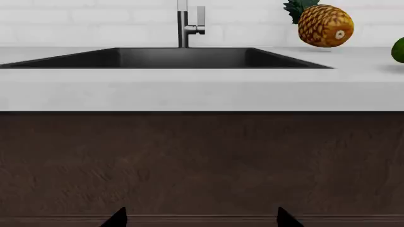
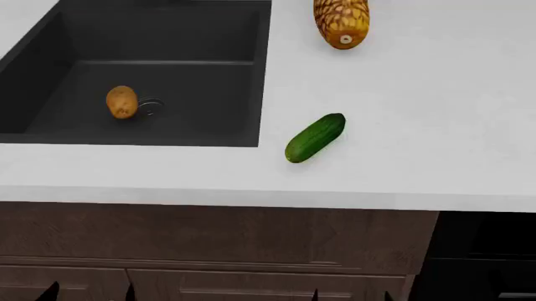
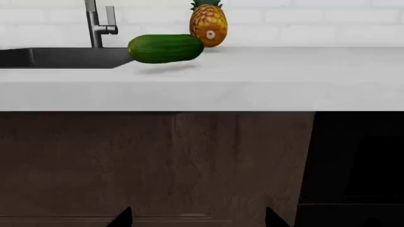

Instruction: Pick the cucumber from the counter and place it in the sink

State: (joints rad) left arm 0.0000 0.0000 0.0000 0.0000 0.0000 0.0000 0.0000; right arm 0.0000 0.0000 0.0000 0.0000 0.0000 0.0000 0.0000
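Observation:
The dark-green cucumber (image 2: 315, 138) lies at an angle on the white-grey counter (image 2: 418, 125), just right of the black sink (image 2: 167, 132). It also shows in the right wrist view (image 3: 165, 48) and as a sliver in the left wrist view (image 1: 398, 50). My left gripper (image 2: 88, 293) and right gripper (image 2: 350, 296) are low in front of the brown cabinets, well below the counter, both open and empty. Only their dark fingertips (image 1: 115, 218) (image 3: 122, 218) show, spread wide apart.
A tan potato (image 2: 122, 101) sits in the sink beside the drain. A pineapple (image 2: 341, 22) lies on the counter behind the cucumber. A grey faucet (image 1: 187, 23) stands behind the basin. A dark opening (image 2: 486, 251) lies right of the cabinets.

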